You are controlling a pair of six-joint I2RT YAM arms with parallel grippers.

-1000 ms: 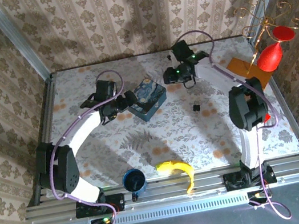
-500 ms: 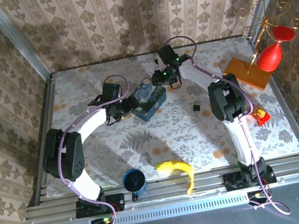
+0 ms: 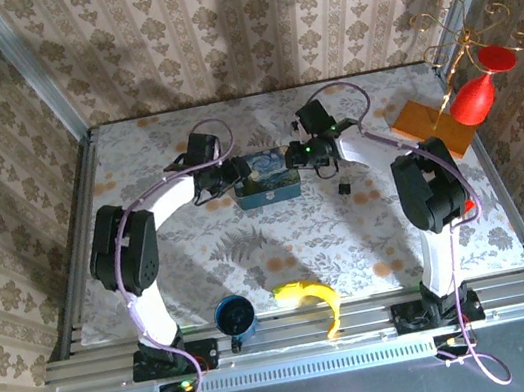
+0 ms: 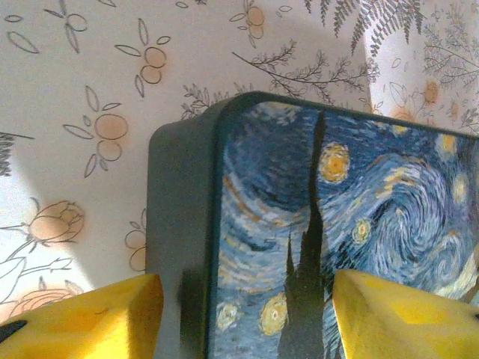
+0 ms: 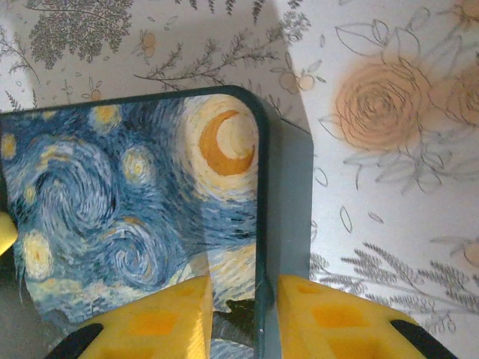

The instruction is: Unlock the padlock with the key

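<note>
I see both arms reaching in to the blue tin (image 3: pixel 266 177) in the middle of the tabletop (image 3: pixel 251 249). The left gripper (image 3: pixel 233 174) is at the left end of the tin and the right gripper (image 3: pixel 294 156) is at its right end.

On my left wrist camera the two yellow fingers (image 4: pixel 90 321) are spread wide, so that gripper is open. One finger sits outside the tin's dark side wall and the other sits over the painted lid. The corner of the tin is between them. I cannot tell if either finger touches it.

On my right wrist camera the yellow fingers (image 5: pixel 150 318) are only a little apart. The right edge of the tin runs up through the small gap, with one finger over the lid near the yellow moon and one by the side wall. I cannot tell if they are squeezing the edge or just sitting around it.

The padlock (image 3: pixel 344 187) is a tiny black lump lying on the tabletop, near the tin on its right side but not touching it. It is just in front of the right arm, and neither gripper is on it.

A banana (image 3: pixel 316 300) and a blue mug (image 3: pixel 233 316) lie at the near edge. An orange board (image 3: pixel 421 117) is at the far right
</note>
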